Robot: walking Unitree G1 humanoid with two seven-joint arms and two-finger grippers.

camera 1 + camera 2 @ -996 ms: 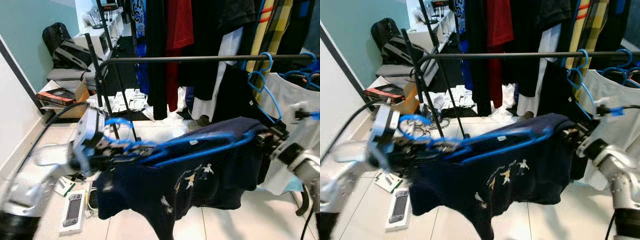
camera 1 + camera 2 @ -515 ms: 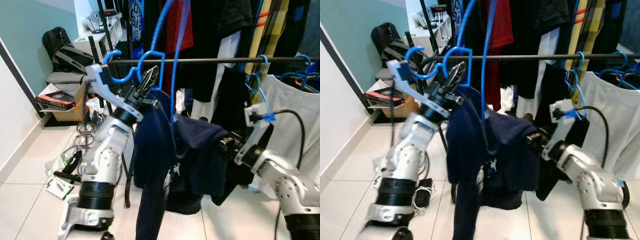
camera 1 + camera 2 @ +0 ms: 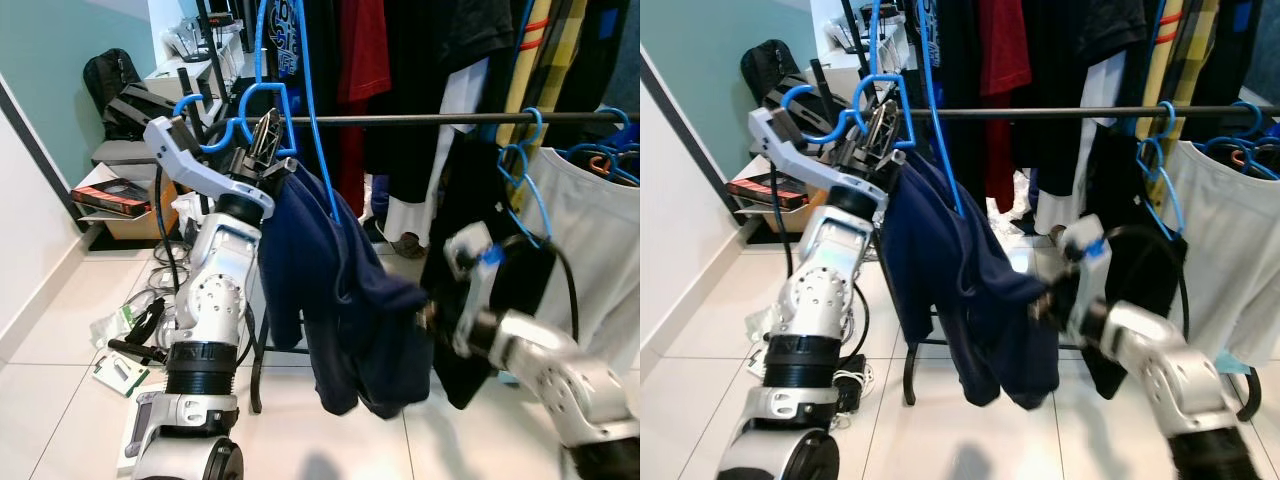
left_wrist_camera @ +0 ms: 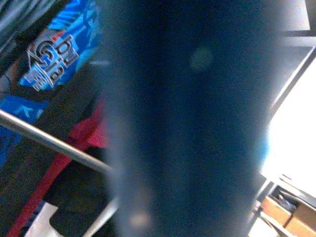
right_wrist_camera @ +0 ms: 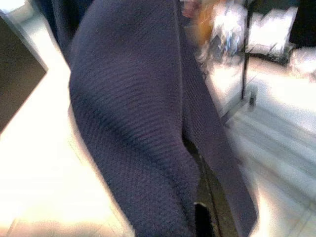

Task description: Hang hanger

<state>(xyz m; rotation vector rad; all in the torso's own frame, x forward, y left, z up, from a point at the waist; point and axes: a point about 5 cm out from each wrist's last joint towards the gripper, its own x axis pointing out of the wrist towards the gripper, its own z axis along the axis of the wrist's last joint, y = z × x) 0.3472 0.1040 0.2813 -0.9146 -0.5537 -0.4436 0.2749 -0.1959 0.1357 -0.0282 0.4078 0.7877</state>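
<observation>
My left gripper [image 3: 266, 135] is raised just under the black rail [image 3: 450, 118] near its left end, shut on the blue hanger [image 3: 262, 88]. The hanger's blue wire runs up past the rail. A navy garment [image 3: 340, 290] hangs from the hanger in long folds, its lower end well above the floor. My right gripper [image 3: 432, 305] is blurred, low beside the garment's right edge. The right wrist view has navy knit fabric [image 5: 138, 123] close up. In the left wrist view a blurred dark band [image 4: 187, 118] stands before the rail [image 4: 49, 138].
Black and red clothes [image 3: 365, 60] hang behind the rail. A white garment [image 3: 590, 230] on blue hangers [image 3: 520, 150] takes the rail's right end. The rack's upright [image 3: 200, 150] stands behind my left arm. Boxes [image 3: 120, 195], a bag [image 3: 110, 75] and cables [image 3: 140, 330] litter the left floor.
The hanger has swung from lying across between both grippers to upright at the rail. The garment now slants down to the right, towards my right gripper. My right arm has dropped lower and moved left.
</observation>
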